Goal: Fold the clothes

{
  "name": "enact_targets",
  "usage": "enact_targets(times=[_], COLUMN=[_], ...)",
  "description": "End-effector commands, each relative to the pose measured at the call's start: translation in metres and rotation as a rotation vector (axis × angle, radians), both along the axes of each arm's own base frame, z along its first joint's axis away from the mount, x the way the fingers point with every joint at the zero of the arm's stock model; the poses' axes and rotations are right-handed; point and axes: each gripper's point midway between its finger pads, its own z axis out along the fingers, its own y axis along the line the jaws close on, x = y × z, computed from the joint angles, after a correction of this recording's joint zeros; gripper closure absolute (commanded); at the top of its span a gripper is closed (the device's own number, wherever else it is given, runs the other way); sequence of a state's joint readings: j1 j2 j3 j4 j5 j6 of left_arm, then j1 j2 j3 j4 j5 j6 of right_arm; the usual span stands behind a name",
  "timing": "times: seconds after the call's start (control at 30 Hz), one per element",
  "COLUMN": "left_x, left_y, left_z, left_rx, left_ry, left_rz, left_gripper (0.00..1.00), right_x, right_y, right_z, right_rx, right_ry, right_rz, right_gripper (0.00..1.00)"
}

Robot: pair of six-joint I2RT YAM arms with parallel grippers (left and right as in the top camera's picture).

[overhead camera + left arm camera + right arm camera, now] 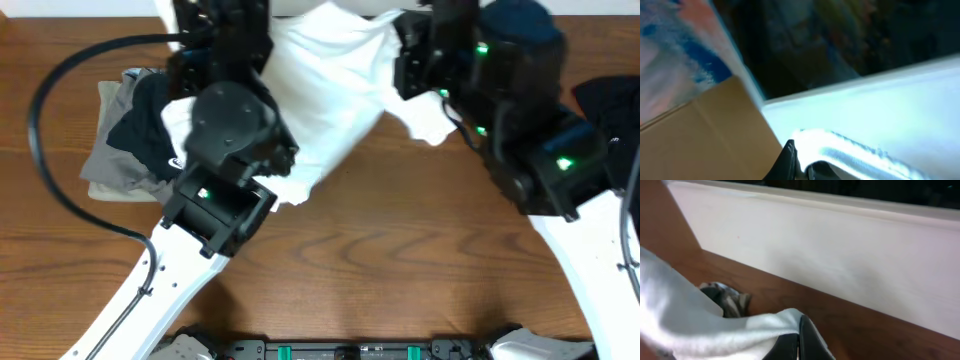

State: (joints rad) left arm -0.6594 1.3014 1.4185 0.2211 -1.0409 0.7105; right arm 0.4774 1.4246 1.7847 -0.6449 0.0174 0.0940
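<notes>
The shirt (335,85) is held up in the air over the far side of the table (400,265), bunched rather than flat. Its long axis runs left to right along the far edge, between my two wrists. One white lobe trails toward me and to the left, ending just beside the left arm (225,130), and a shorter flap hangs down by the right arm (520,110). I cannot tell which way the collar points. The left arm comes up from the near left corner on a diagonal, its dark wrist sitting over the left part of the shirt. The right arm comes from the near right, bent at the elbow, with its wrist leaning in over the shirt's far right end. In the right wrist view the right gripper (799,342) is closed narrow, with a fold of white cloth pinched at its tips well above the wood. The left gripper (800,167) is likewise closed. Its view is blurred, but a bright white ridge of shirt sits right at the fingertips, so I read it as gripping the shirt too. A pile (125,150) of grey, black and khaki clothes lies at the left, below the shirt, and a black garment (612,100) lies at the right edge, apart from it.
</notes>
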Motion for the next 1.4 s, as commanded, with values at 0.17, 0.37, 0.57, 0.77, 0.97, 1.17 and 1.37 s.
enact_targets(times=[0.17, 0.37, 0.57, 0.77, 0.97, 1.17, 1.37], left_x=[-0.006, -0.012, -0.029, -0.058, -0.068, -0.072, -0.072], left_y=[-0.076, -0.101, -0.099, -0.119, -0.121, -0.12, -0.12], left_z=[-0.04, -0.074, -0.068, -0.064, -0.089, -0.112, -0.123], left_rx=[-0.049, -0.123, -0.139, -0.304, -0.351, -0.337, -0.329], left_ry=[0.14, 0.266, 0.279, 0.333, 0.478, 0.579, 0.62], left_rz=[-0.327, -0.489, -0.565, -0.838, -0.943, -0.939, -0.923], left_gripper=[0.94, 0.94, 0.94, 0.93, 0.93, 0.87, 0.54], right_x=[0.002, 0.001, -0.003, -0.007, -0.009, -0.008, -0.002], right_y=[-0.038, -0.074, -0.112, -0.128, -0.128, -0.133, -0.149], right_z=[-0.019, -0.043, -0.063, -0.075, -0.077, -0.076, -0.069], right_rx=[-0.106, -0.202, -0.259, -0.24, -0.244, -0.249, -0.31], right_ry=[0.058, 0.142, 0.233, 0.301, 0.312, 0.309, 0.265], right_rz=[-0.081, -0.229, -0.334, -0.367, -0.364, -0.384, -0.41], right_gripper=[0.99, 0.99, 0.99, 0.99, 0.99, 0.99, 0.99])
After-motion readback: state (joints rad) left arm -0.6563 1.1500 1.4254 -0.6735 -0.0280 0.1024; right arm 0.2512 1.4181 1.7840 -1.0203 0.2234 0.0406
